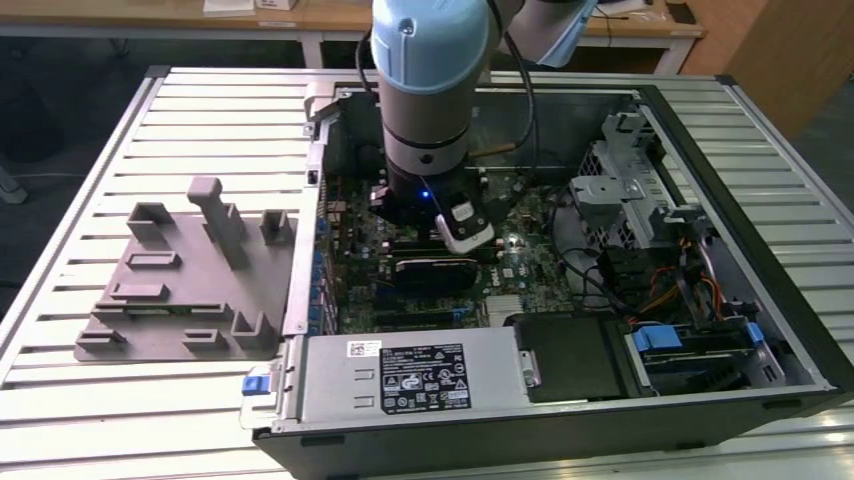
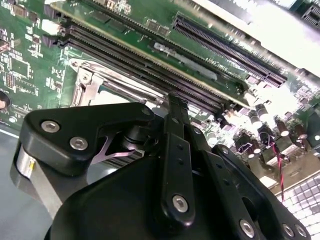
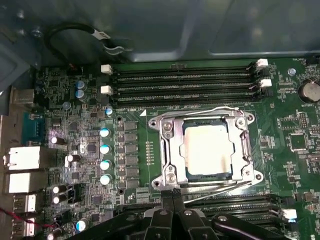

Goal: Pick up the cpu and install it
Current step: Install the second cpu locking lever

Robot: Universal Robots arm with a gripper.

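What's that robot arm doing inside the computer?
The robot arm has reached down into an open computer case lying on a slatted table. Its gripper sits just above the green motherboard, right beside the metal socket frame. The cpu, a small silvery square, already lies in that socket. A grey fixture rests on the table beside the case.

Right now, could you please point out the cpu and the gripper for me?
cpu (image 3: 207,150), first wrist view, middle of its pale top plate.
gripper (image 3: 172,194), first wrist view, at its fingertips beside the socket frame.
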